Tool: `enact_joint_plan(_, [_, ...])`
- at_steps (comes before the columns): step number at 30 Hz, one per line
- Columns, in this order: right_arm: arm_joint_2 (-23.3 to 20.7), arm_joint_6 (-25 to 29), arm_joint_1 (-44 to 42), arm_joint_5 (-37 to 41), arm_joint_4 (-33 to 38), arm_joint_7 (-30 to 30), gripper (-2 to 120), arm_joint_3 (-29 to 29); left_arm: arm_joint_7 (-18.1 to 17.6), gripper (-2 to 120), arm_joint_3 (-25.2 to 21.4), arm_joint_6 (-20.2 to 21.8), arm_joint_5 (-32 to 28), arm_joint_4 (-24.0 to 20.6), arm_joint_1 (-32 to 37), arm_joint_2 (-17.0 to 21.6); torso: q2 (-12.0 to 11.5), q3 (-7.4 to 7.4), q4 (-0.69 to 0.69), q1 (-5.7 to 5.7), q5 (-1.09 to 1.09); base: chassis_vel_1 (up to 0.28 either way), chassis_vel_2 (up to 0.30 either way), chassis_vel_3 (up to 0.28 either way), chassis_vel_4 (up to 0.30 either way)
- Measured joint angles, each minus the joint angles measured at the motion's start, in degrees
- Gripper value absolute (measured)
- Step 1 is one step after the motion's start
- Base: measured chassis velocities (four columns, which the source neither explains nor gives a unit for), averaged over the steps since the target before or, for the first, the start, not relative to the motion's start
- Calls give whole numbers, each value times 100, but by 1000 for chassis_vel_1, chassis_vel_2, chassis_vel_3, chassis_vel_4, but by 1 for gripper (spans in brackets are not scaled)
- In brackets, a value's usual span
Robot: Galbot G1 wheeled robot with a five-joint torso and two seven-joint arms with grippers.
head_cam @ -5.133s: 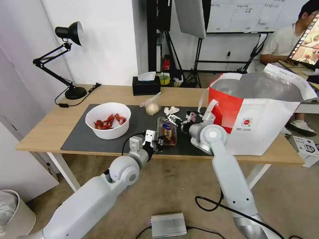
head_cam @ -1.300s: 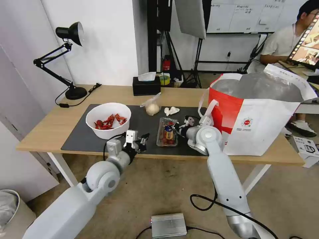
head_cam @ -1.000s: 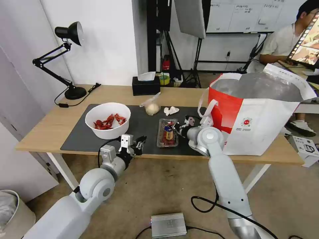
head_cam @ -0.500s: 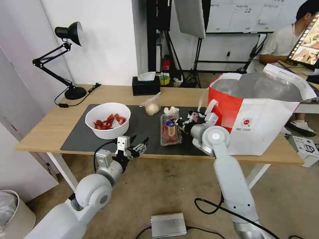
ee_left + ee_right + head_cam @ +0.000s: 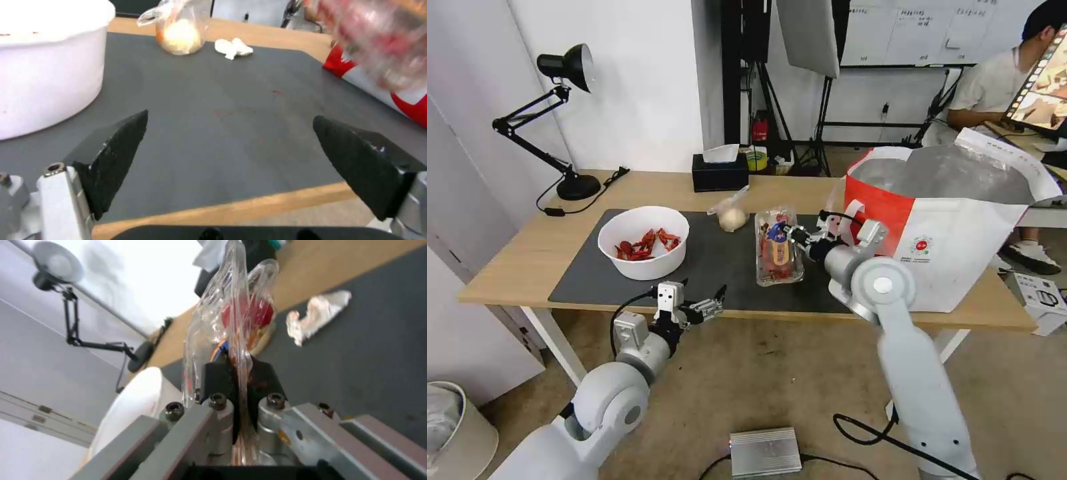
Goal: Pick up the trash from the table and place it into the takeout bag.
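Clear tray [image 5: 778, 246] of red scraps pinched upright in right gripper [image 5: 798, 235] jaws; left gripper [image 5: 704, 308] jaws wide.

The head camera looked forward and down from above over the whole table [image 5: 527, 257]. The left wrist camera sat low at the table's near edge, facing across the mat [image 5: 213, 110]. The right wrist camera looked closely along its fingers [image 5: 213, 380]. All three shared the mat; only the wrist cameras shared the crumpled tissue [image 5: 233, 48].
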Motion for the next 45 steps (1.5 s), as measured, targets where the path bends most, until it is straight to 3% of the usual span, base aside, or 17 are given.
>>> enact_joint_plan(23, [-414, 140, 575, 792, 743, 531, 2, 831, 6, 100, -180, 21, 101, -103, 344, -66, 0, 0, 1, 0, 0, 0, 0, 0, 0])
enact_joint_plan(45, [-1315, 324, 917, 1642, 771, 1037, 2, 2116, 6, 100, -17, 21, 222, 12, 321, -168, 0, 0, 0, 0, 0, 0, 0, 0, 0])
